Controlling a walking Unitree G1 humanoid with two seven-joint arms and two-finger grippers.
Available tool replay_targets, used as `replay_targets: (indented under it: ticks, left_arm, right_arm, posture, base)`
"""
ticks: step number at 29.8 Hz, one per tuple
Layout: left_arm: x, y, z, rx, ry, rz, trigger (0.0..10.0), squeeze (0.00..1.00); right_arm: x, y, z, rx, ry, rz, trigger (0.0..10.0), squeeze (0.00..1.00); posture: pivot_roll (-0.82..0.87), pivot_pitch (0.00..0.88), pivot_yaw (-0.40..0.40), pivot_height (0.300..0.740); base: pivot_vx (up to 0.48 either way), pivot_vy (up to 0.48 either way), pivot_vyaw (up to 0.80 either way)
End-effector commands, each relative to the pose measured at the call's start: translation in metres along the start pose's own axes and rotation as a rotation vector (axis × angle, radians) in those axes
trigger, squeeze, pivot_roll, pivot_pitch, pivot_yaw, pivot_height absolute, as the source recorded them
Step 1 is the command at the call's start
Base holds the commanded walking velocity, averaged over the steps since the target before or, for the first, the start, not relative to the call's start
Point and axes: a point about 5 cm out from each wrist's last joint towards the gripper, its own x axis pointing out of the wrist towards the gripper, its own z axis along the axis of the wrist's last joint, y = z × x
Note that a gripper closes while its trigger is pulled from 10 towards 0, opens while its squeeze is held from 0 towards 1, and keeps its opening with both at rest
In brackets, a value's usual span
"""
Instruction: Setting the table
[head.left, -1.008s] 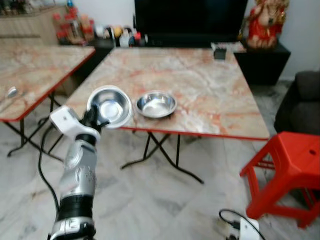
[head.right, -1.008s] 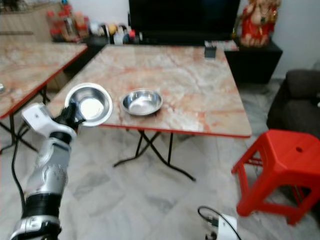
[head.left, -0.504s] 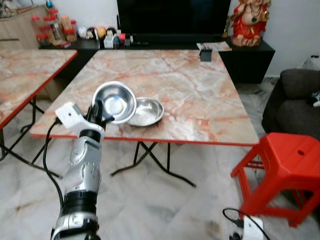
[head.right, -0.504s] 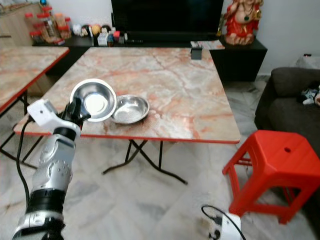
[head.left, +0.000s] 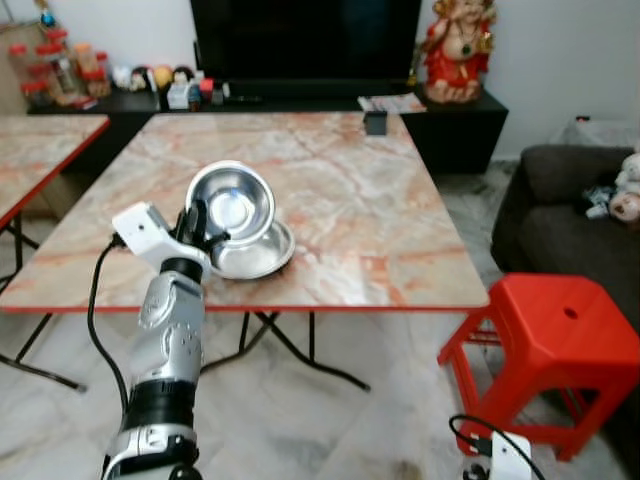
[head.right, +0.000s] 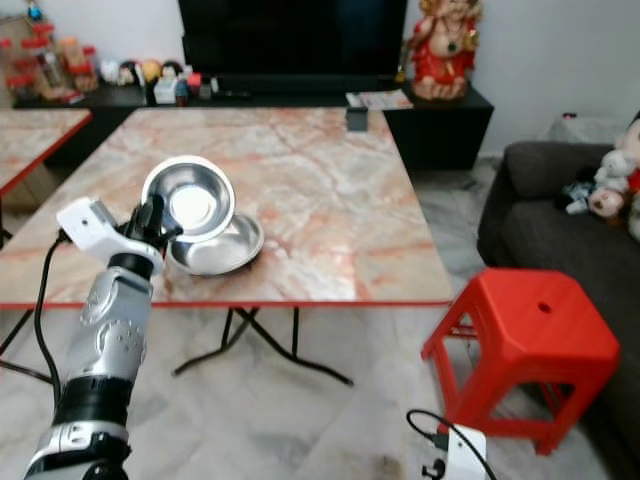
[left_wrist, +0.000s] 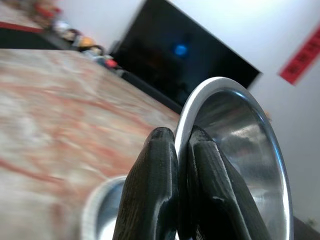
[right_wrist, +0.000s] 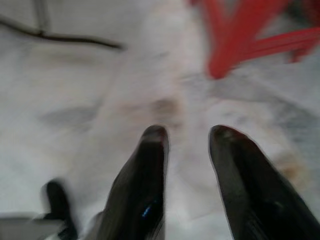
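A steel bowl (head.left: 232, 203) is held tilted, its hollow facing me, with my left gripper (head.left: 203, 232) shut on its rim. It hangs just above a second steel bowl (head.left: 258, 258) that rests on the marble table (head.left: 350, 210) near the front edge. In the left wrist view the two black fingers (left_wrist: 155, 190) pinch the held bowl's rim (left_wrist: 200, 100), and the second bowl (left_wrist: 100, 220) shows below. My right gripper (right_wrist: 185, 150) hangs open over the pale floor beside red stool legs (right_wrist: 240, 40).
A red plastic stool (head.left: 545, 350) stands right of the table. A dark sofa (head.left: 570, 210) with soft toys lies at the far right. A second marble table (head.left: 40, 160) stands left. A black TV (head.left: 300, 40) and a small black box (head.left: 375, 122) are around.
The camera has moved closer and turned, so the table sits nearer and further left. The held bowl now overlaps the resting bowl more.
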Motion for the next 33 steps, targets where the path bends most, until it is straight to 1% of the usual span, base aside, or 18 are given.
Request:
replay_targets:
  ticks: [1, 7, 9, 12, 20, 22, 25, 29, 33]
  left_arm:
    - [0.003, -0.007, 0.003, -0.004, -0.016, -0.022, 10.0, 0.00]
    - [0.002, -0.008, 0.003, -0.006, -0.015, -0.022, 10.0, 0.00]
    - [0.003, -0.008, 0.004, -0.006, -0.017, -0.024, 10.0, 0.00]
    - [0.004, -0.008, 0.006, -0.004, -0.021, -0.028, 10.0, 0.00]
    - [0.005, -0.009, 0.006, -0.001, -0.021, -0.036, 10.0, 0.00]
    - [0.005, -0.013, 0.003, -0.001, -0.005, -0.059, 10.0, 0.00]
    - [0.004, -0.016, 0.002, -0.025, -0.003, -0.077, 10.0, 0.00]
    - [0.000, -0.012, -0.002, -0.016, 0.022, -0.059, 10.0, 0.00]
    - [-0.006, -0.010, -0.007, 0.010, 0.095, -0.052, 10.0, 0.00]
  right_arm:
    - [0.000, -0.006, 0.003, -0.007, -0.007, -0.013, 10.0, 0.00]
    - [0.000, -0.006, 0.003, -0.008, -0.006, -0.013, 10.0, 0.00]
    - [0.000, -0.006, 0.002, -0.029, 0.005, -0.012, 10.0, 0.00]
    - [0.000, -0.004, 0.001, -0.038, 0.009, -0.008, 10.0, 0.00]
    - [0.001, -0.001, 0.002, -0.035, 0.008, -0.001, 10.0, 0.00]
    - [0.001, -0.001, 0.003, -0.033, 0.007, -0.001, 10.0, 0.00]
    - [0.001, -0.001, 0.003, -0.032, 0.007, -0.003, 10.0, 0.00]
    - [0.000, -0.003, -0.001, -0.031, 0.015, -0.006, 10.0, 0.00]
    - [-0.001, -0.005, -0.004, -0.034, 0.027, -0.009, 10.0, 0.00]
  posture:
    - [-0.02, 0.000, -0.022, 0.725]
    - [-0.02, 0.000, -0.022, 0.725]
    - [-0.01, 0.000, -0.021, 0.725]
    - [-0.01, 0.000, -0.021, 0.725]
    - [-0.01, 0.000, -0.015, 0.725]
    - [-0.01, 0.000, -0.015, 0.725]
    - [-0.01, 0.000, -0.015, 0.725]
    - [-0.02, 0.000, -0.014, 0.725]
    - [-0.01, 0.000, -0.022, 0.725]
  base:
    - [0.330, 0.000, 0.00]
    - [0.332, 0.000, 0.00]
    - [0.334, 0.000, 0.00]
    - [0.334, 0.000, 0.00]
    - [0.333, 0.000, 0.00]
    - [0.000, 0.000, 0.00]
    - [0.000, 0.000, 0.00]
    - [0.000, 0.000, 0.00]
    - [0.000, 0.000, 0.00]
